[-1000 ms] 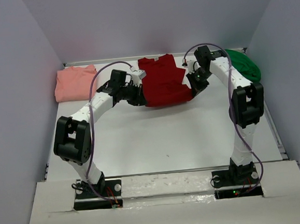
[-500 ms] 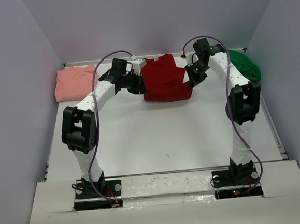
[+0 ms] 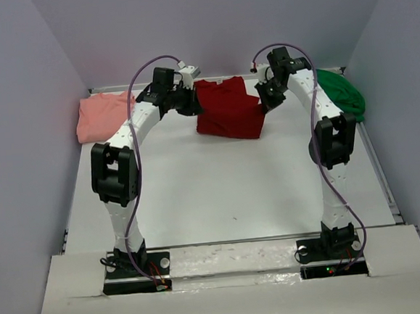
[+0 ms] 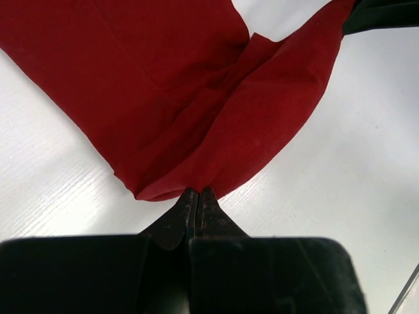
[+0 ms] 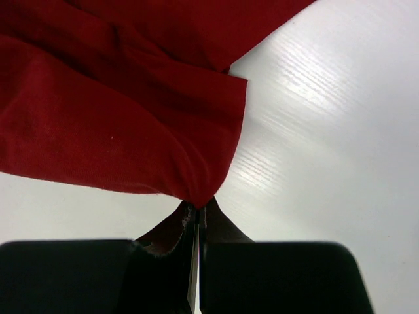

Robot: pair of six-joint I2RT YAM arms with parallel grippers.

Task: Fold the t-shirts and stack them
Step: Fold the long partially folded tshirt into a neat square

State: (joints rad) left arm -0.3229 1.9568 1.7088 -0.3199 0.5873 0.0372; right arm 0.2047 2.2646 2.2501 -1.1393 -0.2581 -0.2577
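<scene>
The dark red t-shirt [image 3: 228, 112] lies at the back middle of the table, doubled over itself. My left gripper [image 3: 192, 104] is shut on its left edge, and in the left wrist view the gripper [image 4: 198, 191] pinches a bunched fold of the red cloth [image 4: 196, 98]. On the shirt's right edge my right gripper [image 3: 264, 100] is shut too; the right wrist view has this gripper [image 5: 198, 205] clamped on a corner of the red cloth [image 5: 118, 124]. A salmon-pink t-shirt [image 3: 103, 115] lies folded at the back left. At the back right sits a crumpled bright green t-shirt [image 3: 343, 93].
The white table [image 3: 220, 192] is boxed in by grey walls on the left, right and back. Both arms reach far toward the back wall, their cables arching above them. A cardboard strip [image 3: 235, 286] covers the near edge around the arm bases.
Both grippers have moved toward the back wall with the red shirt's edge in them. The shirt's near edge has drawn back, so it covers less of the table.
</scene>
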